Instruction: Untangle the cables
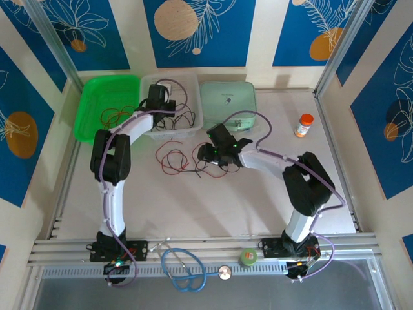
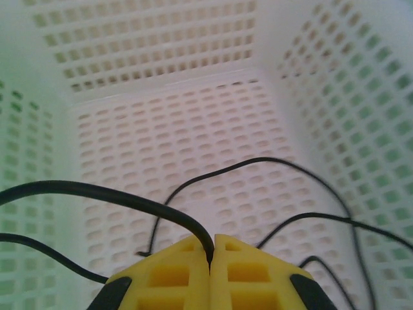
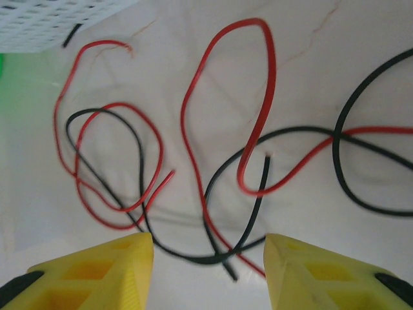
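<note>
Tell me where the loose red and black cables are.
In the top view the red and black cables lie on the table, just in front of the white basket and left of the right end effector.

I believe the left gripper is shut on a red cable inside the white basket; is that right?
Not quite: the left wrist view shows the left gripper shut on a black cable, not a red one, inside the white basket.
</note>
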You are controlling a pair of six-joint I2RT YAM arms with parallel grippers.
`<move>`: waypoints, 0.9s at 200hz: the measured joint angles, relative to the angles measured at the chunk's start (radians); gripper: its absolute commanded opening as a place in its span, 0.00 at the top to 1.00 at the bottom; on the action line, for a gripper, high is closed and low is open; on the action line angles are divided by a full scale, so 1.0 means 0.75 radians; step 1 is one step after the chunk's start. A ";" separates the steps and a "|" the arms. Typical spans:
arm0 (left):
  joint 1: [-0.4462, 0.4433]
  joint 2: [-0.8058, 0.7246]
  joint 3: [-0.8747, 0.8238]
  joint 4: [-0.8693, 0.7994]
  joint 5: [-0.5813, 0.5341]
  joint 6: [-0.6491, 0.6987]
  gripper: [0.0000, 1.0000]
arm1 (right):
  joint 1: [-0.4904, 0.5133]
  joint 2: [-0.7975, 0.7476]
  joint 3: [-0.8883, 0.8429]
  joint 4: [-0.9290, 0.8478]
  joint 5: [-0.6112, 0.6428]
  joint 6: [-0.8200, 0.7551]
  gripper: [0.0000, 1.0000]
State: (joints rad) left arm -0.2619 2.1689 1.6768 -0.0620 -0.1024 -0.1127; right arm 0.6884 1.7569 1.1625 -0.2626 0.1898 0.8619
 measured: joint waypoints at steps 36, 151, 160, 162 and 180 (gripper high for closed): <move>0.040 0.000 -0.025 0.004 -0.031 0.030 1.00 | -0.014 0.122 0.078 0.000 0.027 -0.024 0.59; 0.043 -0.038 0.073 -0.123 -0.012 0.117 0.31 | -0.009 0.204 0.194 -0.031 0.051 -0.068 1.00; 0.042 -0.067 0.071 -0.139 0.001 0.119 0.28 | 0.001 0.185 0.194 -0.045 0.057 -0.074 1.00; 0.043 -0.071 0.071 -0.140 0.001 0.115 0.28 | 0.004 0.181 0.194 -0.051 0.057 -0.075 1.00; 0.043 -0.168 0.061 -0.154 0.039 0.109 0.24 | 0.039 0.097 0.194 -0.085 0.066 -0.096 1.00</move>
State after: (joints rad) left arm -0.2298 2.0430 1.7226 -0.1772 -0.0731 -0.0307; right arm 0.7174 1.8297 1.3079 -0.3264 0.2394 0.7902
